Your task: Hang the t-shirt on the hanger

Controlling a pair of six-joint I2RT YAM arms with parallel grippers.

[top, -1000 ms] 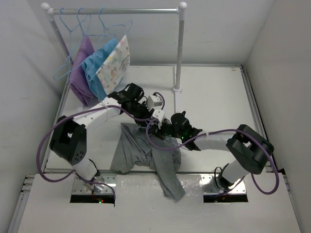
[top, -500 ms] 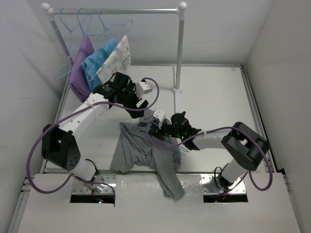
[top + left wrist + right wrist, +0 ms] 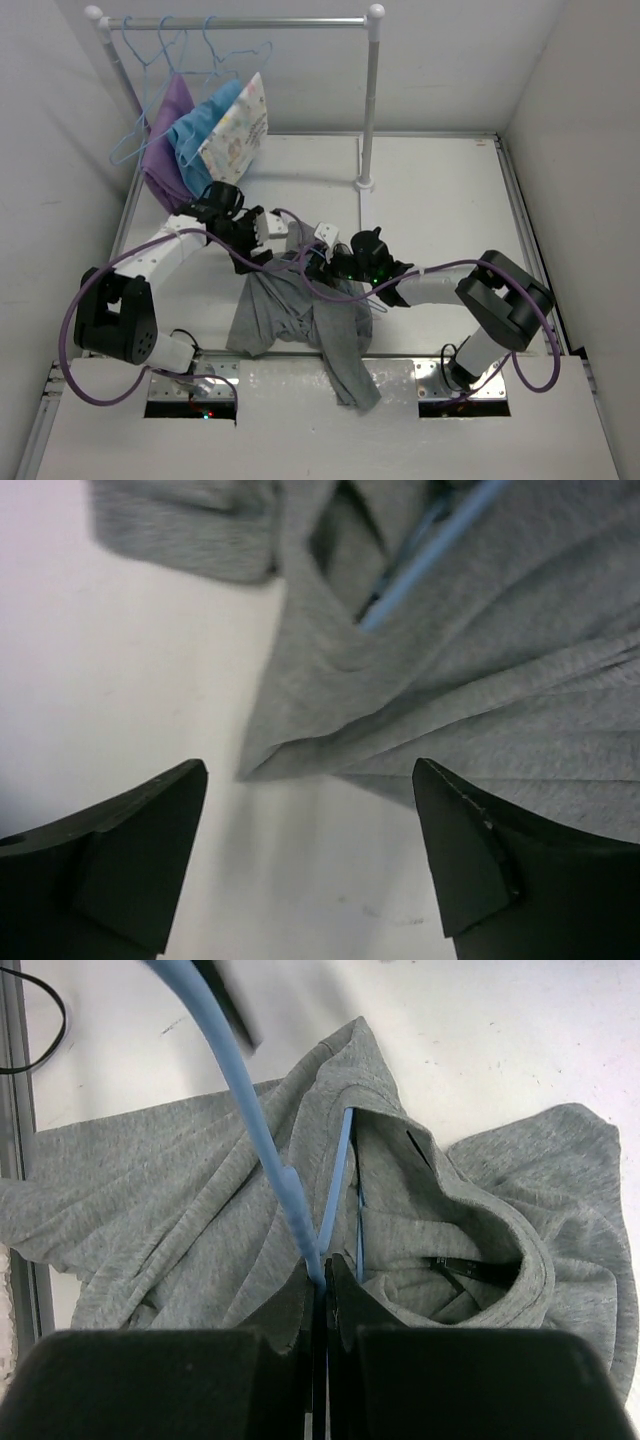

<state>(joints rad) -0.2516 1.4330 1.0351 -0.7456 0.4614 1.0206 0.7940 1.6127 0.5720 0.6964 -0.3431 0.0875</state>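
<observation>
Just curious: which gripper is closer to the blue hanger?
Right. The right gripper is shut on the hanger; the left gripper hovers open beside the t-shirt, off the hanger.

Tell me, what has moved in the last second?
The left tool swung back toward the clothes rail, then came down, open, over the edge of the t-shirt. The right tool stayed clamped on the blue hanger in the shirt's neck; the shirt barely moved.

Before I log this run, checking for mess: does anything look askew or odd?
The t-shirt lies bunched on the table, one end trailing over the near edge; the hanger pokes only partly into its neck.
</observation>
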